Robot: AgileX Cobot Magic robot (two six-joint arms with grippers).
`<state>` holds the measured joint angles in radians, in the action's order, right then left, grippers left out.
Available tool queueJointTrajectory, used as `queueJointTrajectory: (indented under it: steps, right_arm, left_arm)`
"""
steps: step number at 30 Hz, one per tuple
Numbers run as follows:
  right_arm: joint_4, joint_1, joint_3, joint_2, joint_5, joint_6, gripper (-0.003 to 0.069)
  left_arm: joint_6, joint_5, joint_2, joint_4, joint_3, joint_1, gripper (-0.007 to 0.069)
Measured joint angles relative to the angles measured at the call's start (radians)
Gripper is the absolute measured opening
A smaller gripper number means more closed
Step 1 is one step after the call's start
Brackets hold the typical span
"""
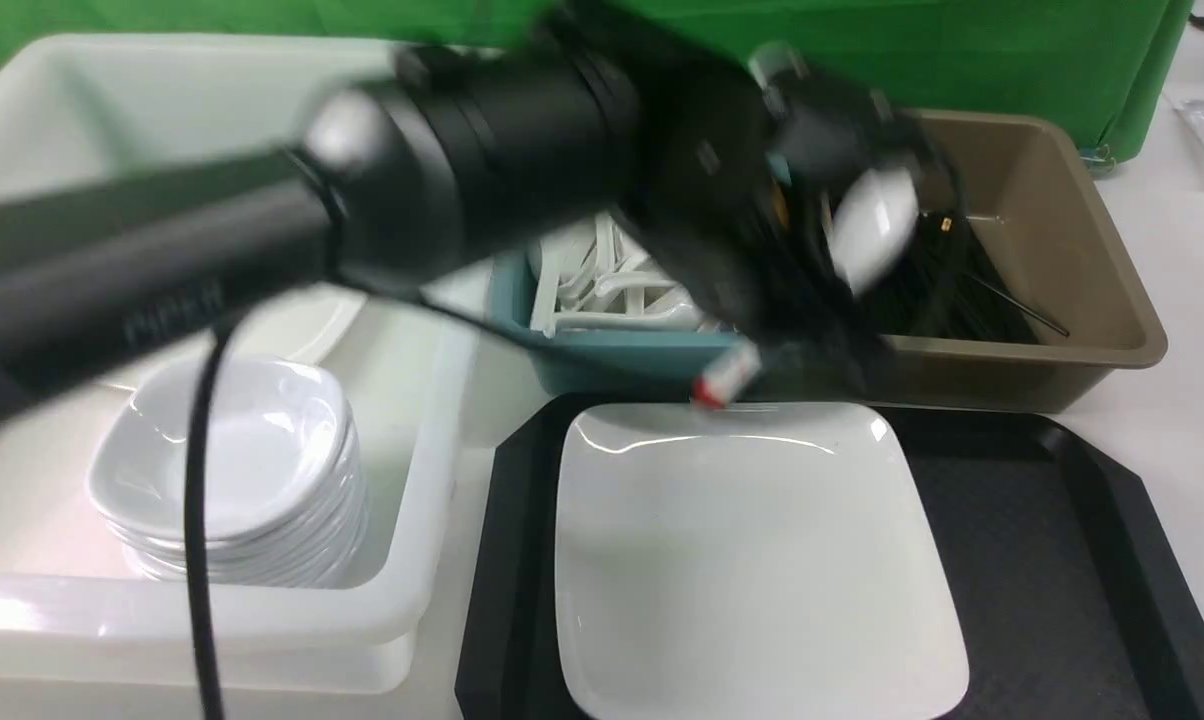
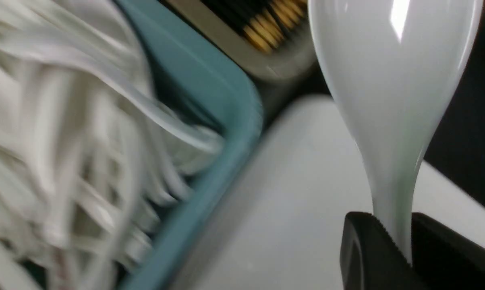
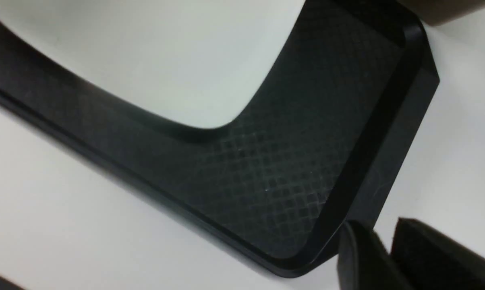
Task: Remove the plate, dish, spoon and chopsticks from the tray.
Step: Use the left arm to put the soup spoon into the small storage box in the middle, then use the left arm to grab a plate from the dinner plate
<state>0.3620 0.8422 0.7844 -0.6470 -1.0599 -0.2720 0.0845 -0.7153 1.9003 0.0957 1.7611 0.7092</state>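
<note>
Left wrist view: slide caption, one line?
Left end effector shut on the spoon by its handle; plate and teal tub behind it.

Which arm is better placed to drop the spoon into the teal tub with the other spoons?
The left. The left tool grips the spoon by its handle, close to the teal tub. The right tool holds nothing and sits by a corner of the tray.

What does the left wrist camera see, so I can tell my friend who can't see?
The left tool pinches a shiny white spoon by its handle, bowl pointing away from the camera. Behind it lie the white plate, a teal tub full of blurry white spoons, and a brown tub corner with gold-tipped chopsticks.
</note>
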Motion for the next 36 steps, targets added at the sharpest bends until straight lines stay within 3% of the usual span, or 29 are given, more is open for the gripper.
queueJointTrajectory:
  steps: [5, 9, 13, 17, 21, 24, 27, 28, 30, 33, 36]
  right_arm:
    - [0.000, 0.000, 0.000, 0.000, 0.000, -0.007, 0.0165]
    - [-0.001, 0.000, 0.000, 0.000, 0.000, -0.007, 0.0171]
    - [-0.018, 0.000, 0.000, 0.000, -0.001, -0.007, 0.0175]
    - [-0.023, 0.000, 0.000, 0.000, -0.001, -0.007, 0.0176]
    - [-0.023, 0.000, 0.000, 0.000, -0.002, -0.007, 0.0178]
    - [-0.023, 0.000, 0.000, 0.000, -0.002, -0.003, 0.0181]
    - [-0.023, 0.000, 0.000, 0.000, -0.002, 0.000, 0.0185]
    - [-0.023, 0.000, 0.000, 0.000, -0.002, 0.000, 0.0186]
    - [-0.023, 0.000, 0.000, 0.000, -0.002, 0.002, 0.0189]
    - [-0.023, 0.000, 0.000, 0.000, -0.001, 0.014, 0.0192]
    - [-0.023, 0.000, 0.000, 0.000, -0.001, 0.033, 0.0193]
  left_arm:
    - [0.019, 0.132, 0.107, -0.012, 0.138, -0.156, 0.0072]
    - [0.021, 0.194, 0.212, -0.012, 0.226, -0.222, 0.0085]
    - [0.021, 0.202, 0.305, -0.014, 0.279, -0.277, 0.0209]
    - [0.020, 0.186, 0.315, -0.045, 0.286, -0.292, 0.0455]
    - [0.020, 0.095, 0.260, -0.066, 0.288, -0.281, 0.0575]
    - [0.046, -0.043, 0.179, -0.067, 0.280, -0.257, 0.0515]
    - [0.230, -0.162, 0.052, -0.089, 0.185, -0.204, 0.0288]
    - [0.265, -0.174, 0.035, -0.096, 0.165, -0.189, 0.0254]
    - [0.442, -0.229, -0.048, -0.160, 0.037, -0.130, 0.0104]
    - [0.594, -0.228, -0.163, -0.206, -0.209, -0.022, 0.0024]
    - [0.643, -0.143, -0.265, -0.111, -0.469, 0.086, 0.0020]
